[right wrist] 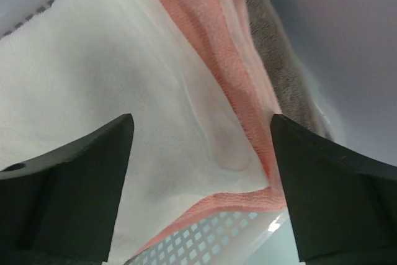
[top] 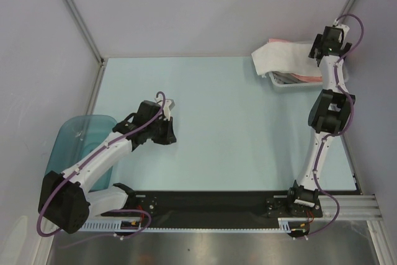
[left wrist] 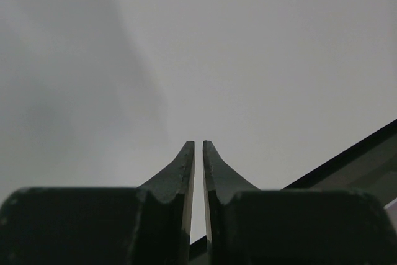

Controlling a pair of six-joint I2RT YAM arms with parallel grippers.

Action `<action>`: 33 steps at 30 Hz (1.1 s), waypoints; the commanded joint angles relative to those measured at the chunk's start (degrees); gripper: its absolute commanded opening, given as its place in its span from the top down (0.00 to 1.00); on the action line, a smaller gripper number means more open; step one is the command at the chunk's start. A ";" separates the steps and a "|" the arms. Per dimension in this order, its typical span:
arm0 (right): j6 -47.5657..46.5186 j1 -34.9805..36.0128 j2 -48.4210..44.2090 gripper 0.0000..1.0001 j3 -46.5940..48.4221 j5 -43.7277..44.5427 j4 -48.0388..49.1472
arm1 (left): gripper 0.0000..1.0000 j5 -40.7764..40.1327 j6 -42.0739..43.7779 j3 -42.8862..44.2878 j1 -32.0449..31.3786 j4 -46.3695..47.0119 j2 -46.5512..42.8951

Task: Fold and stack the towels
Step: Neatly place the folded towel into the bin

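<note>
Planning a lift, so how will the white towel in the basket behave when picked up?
The white towel would probably go floppy and hang down, since it drapes in soft folds over the basket rim. Its fuzzy weave looks grippy, not slippery. It overlaps the pink towel, so that may drag along.

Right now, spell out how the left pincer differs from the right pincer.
The left pincer is nearly shut, showing only a slit; the right pincer gapes wide. The left pincer hangs over the table; the right pincer hangs over the white towel in the basket. Both hold nothing.
</note>
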 commanded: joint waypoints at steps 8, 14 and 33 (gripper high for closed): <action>9.70 3.10 -5.70 0.00 6.72 -9.38 -4.07 | 0.84 1.31 1.44 1.53 -0.13 1.28 -0.91; 12.78 9.16 -14.74 0.00 1.74 -11.58 -5.31 | 0.82 0.34 1.35 1.53 -0.05 1.19 -3.02; 22.01 41.42 -56.59 0.00 -64.89 -5.34 10.69 | 0.79 -2.83 0.48 1.44 0.31 2.42 -10.14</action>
